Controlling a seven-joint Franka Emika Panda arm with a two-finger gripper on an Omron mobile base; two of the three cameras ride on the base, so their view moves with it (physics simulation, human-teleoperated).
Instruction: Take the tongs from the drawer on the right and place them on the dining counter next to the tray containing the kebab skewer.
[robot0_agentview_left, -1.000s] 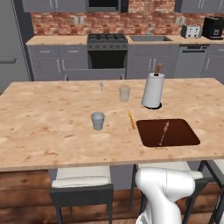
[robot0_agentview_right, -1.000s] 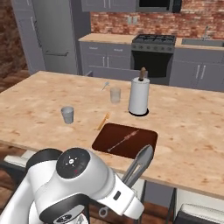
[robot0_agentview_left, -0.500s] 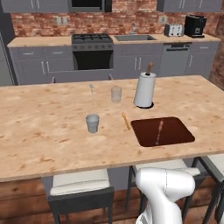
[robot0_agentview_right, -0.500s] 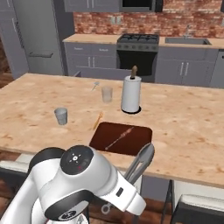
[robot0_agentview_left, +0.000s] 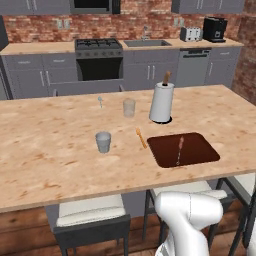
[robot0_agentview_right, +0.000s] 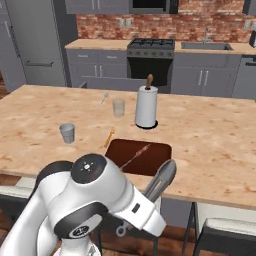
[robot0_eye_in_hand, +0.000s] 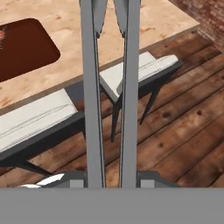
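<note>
Below the dining counter (robot0_agentview_right: 210, 150) edge, the gripper (robot0_eye_in_hand: 111, 183) is clamped on the tongs (robot0_eye_in_hand: 109, 87), their arms pointing up near the tray (robot0_agentview_right: 137, 156) with its kebab skewer (robot0_agentview_right: 136, 155) — risk: a low lift catches the counter's thick edge, knocking the tongs askew

On the counter (robot0_agentview_left: 50, 150): one tray (robot0_agentview_left: 200, 155) holding one kebab skewer (robot0_agentview_left: 179, 150); two glasses (robot0_agentview_left: 103, 142); one paper-towel roll (robot0_agentview_left: 162, 102); one spoon (robot0_agentview_left: 100, 101); one orange stick (robot0_agentview_left: 141, 137). One pair of tongs (robot0_eye_in_hand: 109, 96).
</note>
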